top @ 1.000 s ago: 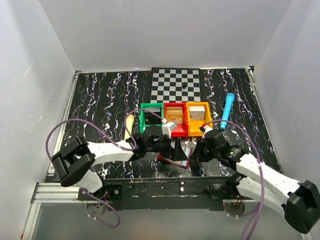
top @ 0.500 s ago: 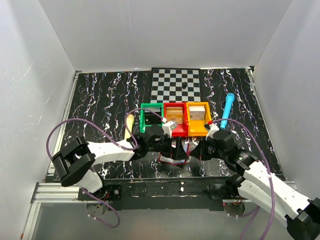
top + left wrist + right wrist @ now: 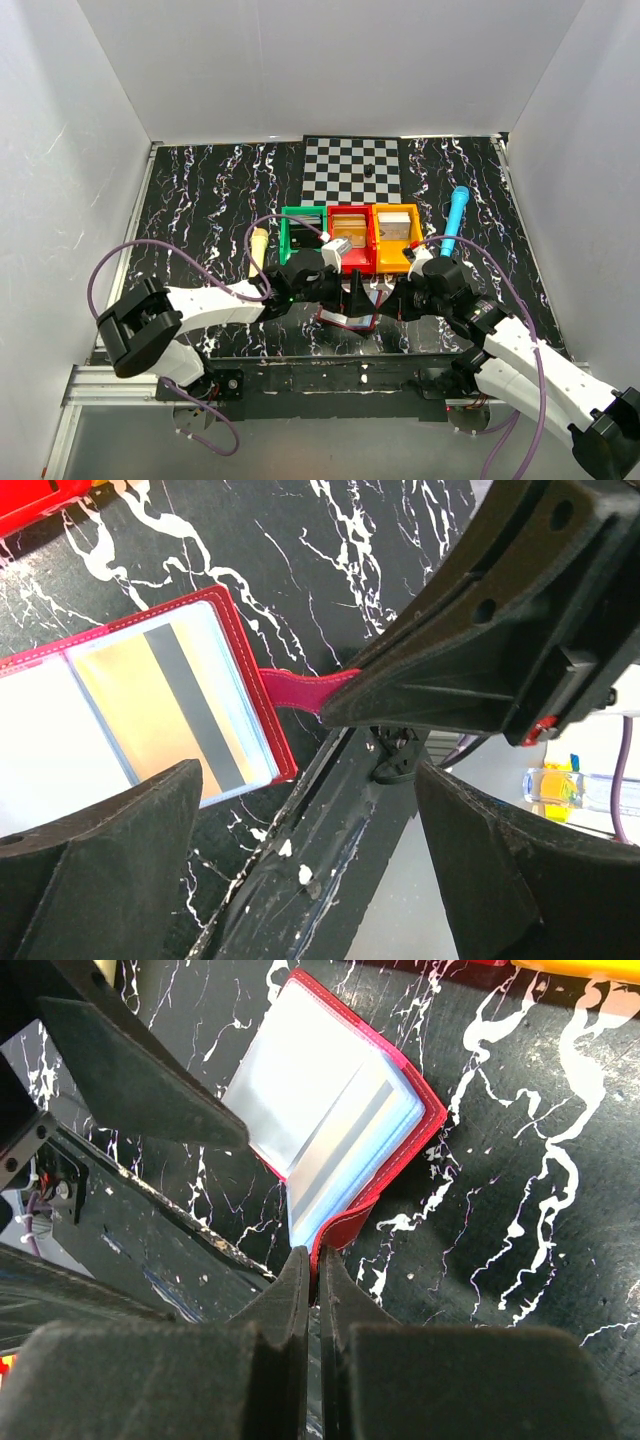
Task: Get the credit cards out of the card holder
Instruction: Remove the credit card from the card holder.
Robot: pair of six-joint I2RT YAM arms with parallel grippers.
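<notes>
Card holder hangs open above the black, white-veined table, at 6 o'clock from the red bin; stitched red border, glossy clear sleeves; a gold card with a dark stripe shows through; right gripper clenched on its red strap, at the holder's 3 o'clock in the left wrist view; left gripper spread wide, holding nothing

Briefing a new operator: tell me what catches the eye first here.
The red card holder, open near the table's front edge with a striped card in its clear sleeve, stands out; the right hand is shut on its red tab. The left hand hangs open over it, and three bright bins line up behind.
</notes>
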